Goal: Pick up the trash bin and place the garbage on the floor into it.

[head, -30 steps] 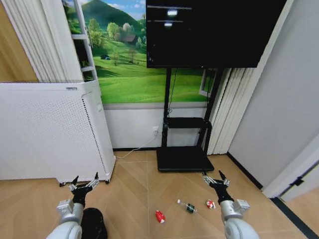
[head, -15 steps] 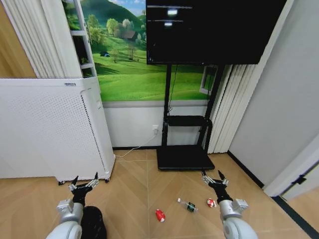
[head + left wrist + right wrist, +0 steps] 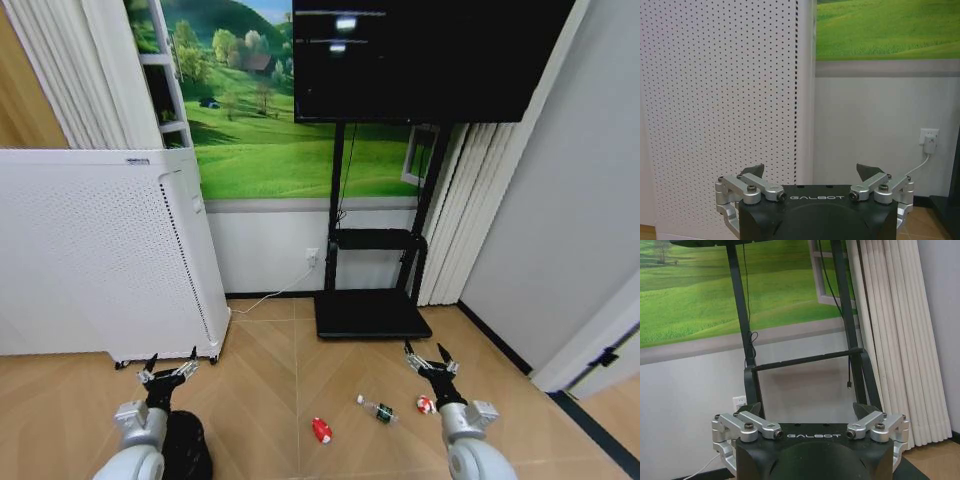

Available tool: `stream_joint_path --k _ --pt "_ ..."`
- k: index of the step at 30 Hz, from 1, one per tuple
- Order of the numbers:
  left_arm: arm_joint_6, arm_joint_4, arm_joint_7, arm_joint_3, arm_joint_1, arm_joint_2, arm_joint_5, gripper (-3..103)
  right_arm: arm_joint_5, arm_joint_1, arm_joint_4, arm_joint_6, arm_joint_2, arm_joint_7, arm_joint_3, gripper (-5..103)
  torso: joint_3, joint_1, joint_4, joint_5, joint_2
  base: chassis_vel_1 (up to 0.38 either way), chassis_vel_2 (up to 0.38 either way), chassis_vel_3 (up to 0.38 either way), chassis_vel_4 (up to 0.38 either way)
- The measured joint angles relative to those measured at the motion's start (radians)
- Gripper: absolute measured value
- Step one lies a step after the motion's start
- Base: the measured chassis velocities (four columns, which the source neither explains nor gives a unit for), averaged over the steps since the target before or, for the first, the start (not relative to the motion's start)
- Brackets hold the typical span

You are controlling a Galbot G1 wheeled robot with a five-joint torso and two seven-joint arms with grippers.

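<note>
Left gripper (image 3: 167,370): fingers spread wide, empty, above the small black mesh trash bin (image 3: 187,447).
Right gripper (image 3: 428,359): fingers spread wide, empty.
Garbage: red piece (image 3: 321,430), clear green-labelled bottle (image 3: 377,410), red-and-white piece (image 3: 424,405) on wood floor (image 3: 270,400).

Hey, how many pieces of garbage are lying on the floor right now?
3. A red piece lies nearest the trash bin, a clear bottle with a green label lies in the middle, and a red-and-white piece sits beside the right gripper. Others may be hidden.
</note>
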Motion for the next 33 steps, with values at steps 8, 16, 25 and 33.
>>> stream_joint_path --k 8,16,25,33 --pt "-0.001 -0.003 0.001 0.000 0.003 0.000 0.000 100 0.000 -0.002 0.003 0.001 0.000 -0.002 0.000 100 -0.021 -0.010 0.0000 0.0000 -0.031 0.000 0.000 0.000 0.000" --pt "-0.001 -0.006 0.002 0.000 0.005 0.003 0.000 100 0.000 -0.004 0.006 0.002 0.001 -0.004 0.000 100 -0.040 -0.019 0.0000 0.0000 -0.059 0.000 0.000 0.000 0.000" --pt "-0.003 -0.008 0.002 -0.002 0.007 0.001 0.000 100 0.001 -0.004 0.007 0.003 0.003 -0.005 0.001 100 -0.070 -0.029 0.0000 0.0000 -0.100 0.000 0.000 0.000 0.000" --pt "-0.007 -0.003 0.002 -0.002 0.007 -0.002 0.004 100 0.001 -0.004 0.007 0.004 0.003 -0.006 0.002 100 -0.090 -0.037 0.0000 0.0000 -0.127 0.000 0.000 0.000 0.000"
